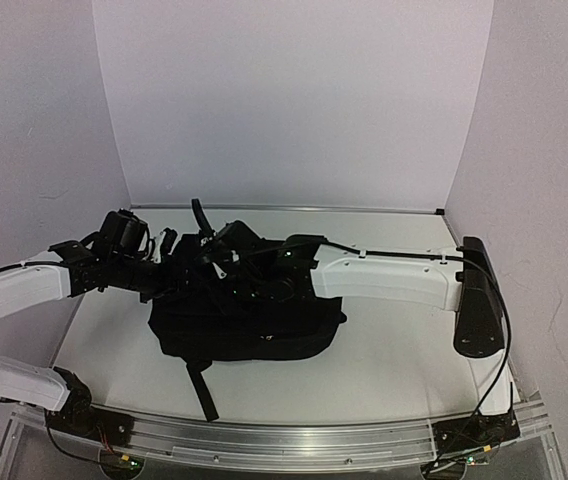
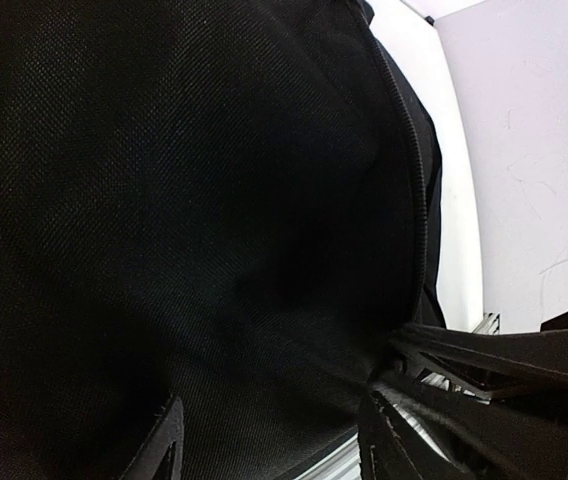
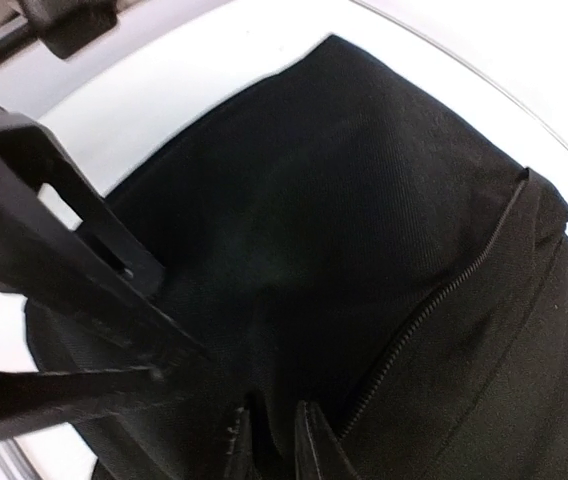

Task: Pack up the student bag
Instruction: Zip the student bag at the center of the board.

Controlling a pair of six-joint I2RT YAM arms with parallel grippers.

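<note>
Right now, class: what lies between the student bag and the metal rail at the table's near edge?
Bare table, crossed by one black strap trailing from the student bag; the top external view shows it.

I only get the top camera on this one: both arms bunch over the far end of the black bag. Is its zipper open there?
Observer: Yes; from the right wrist, the zipper on the student bag looks open.
Reviewer: Right side gripping?
Observer: Right fingers are nearly together, tips at the fabric beside that zipper; a pinch isn't clear.
Reviewer: Left side?
Observer: Left fingers stand wide apart, black fabric between them.
</note>
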